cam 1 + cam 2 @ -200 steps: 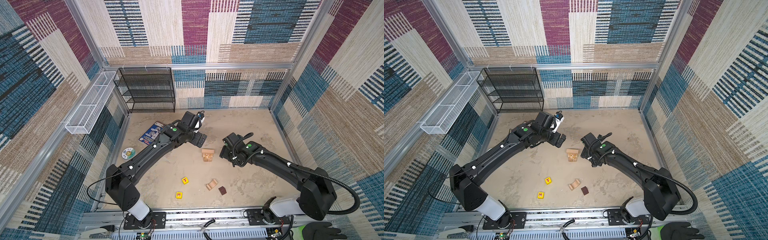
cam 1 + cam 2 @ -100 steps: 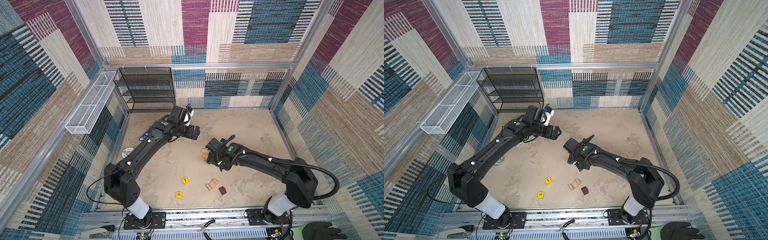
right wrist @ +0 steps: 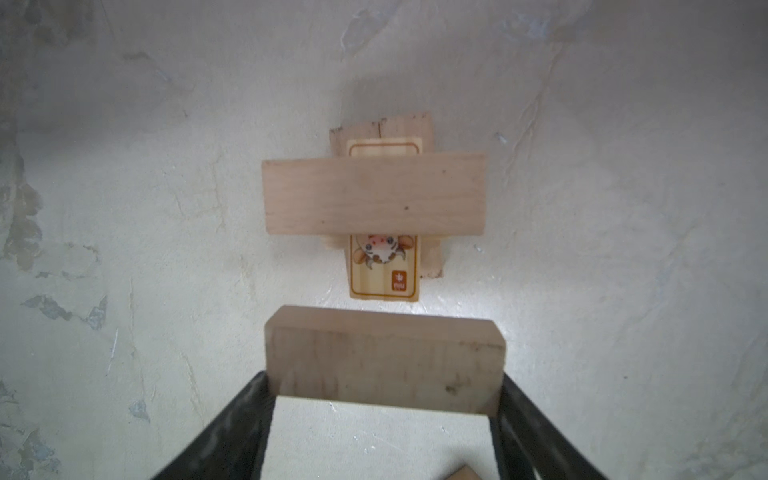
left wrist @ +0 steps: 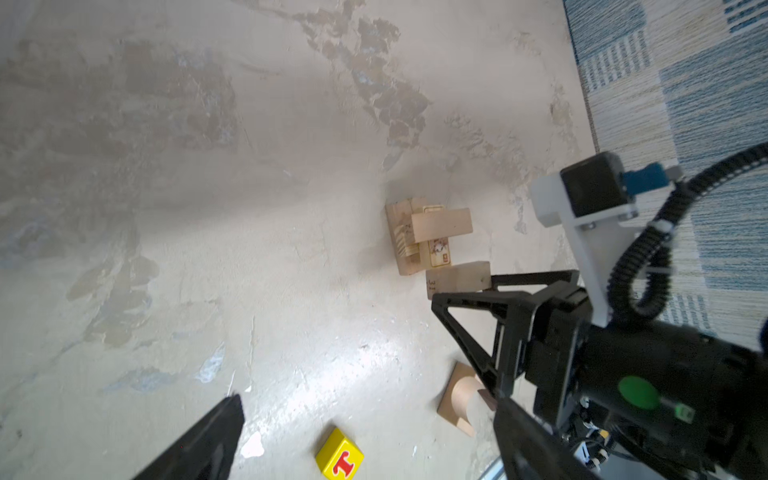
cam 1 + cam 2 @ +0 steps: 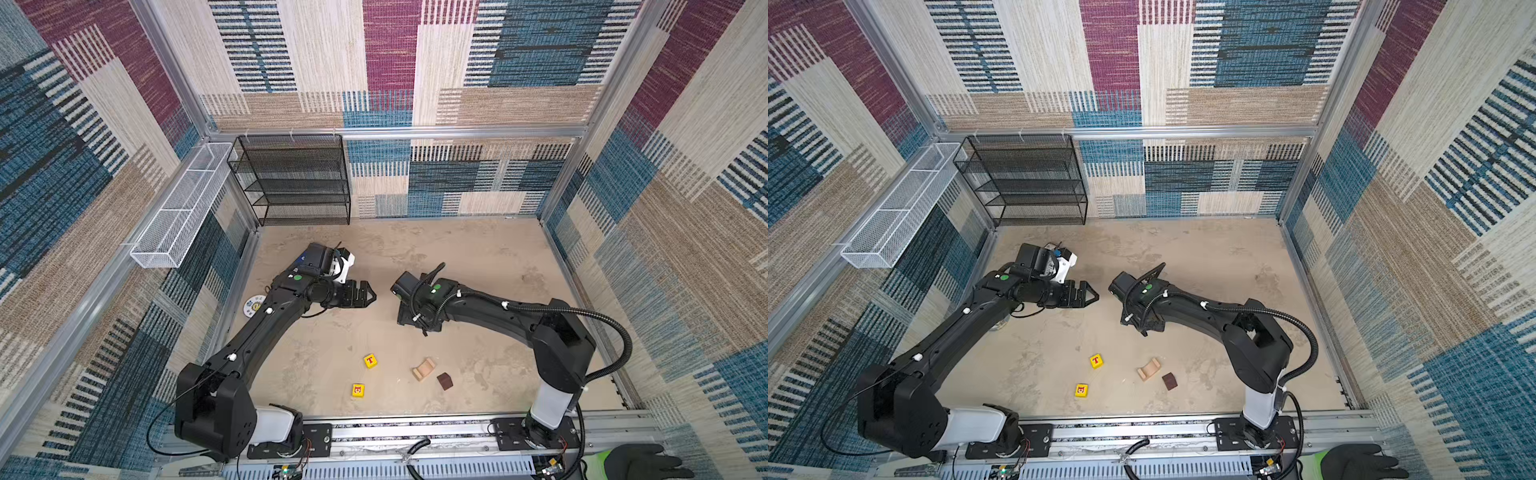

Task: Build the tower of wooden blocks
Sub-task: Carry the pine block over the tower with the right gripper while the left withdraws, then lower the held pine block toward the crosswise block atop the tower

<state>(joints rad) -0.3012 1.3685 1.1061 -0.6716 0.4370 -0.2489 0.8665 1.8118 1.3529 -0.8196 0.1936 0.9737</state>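
Here, the right gripper (image 3: 382, 386) clamps a pale wooden bar (image 3: 384, 353) just beside the wood block tower (image 4: 419, 249).
The tower stands under the right arm (image 5: 490, 307), which hides it in both top views. It is made of base blocks, a printed bar (image 3: 384, 270) and a plain bar (image 3: 374, 195) laid crosswise on top. The left gripper (image 5: 368, 295) hangs nearby, jaws spread wide and empty. Toward the front lie a yellow T cube (image 5: 370, 360), a yellow E cube (image 5: 358, 390), an arch (image 5: 424, 369) and a dark brown cube (image 5: 444, 380), none touching.
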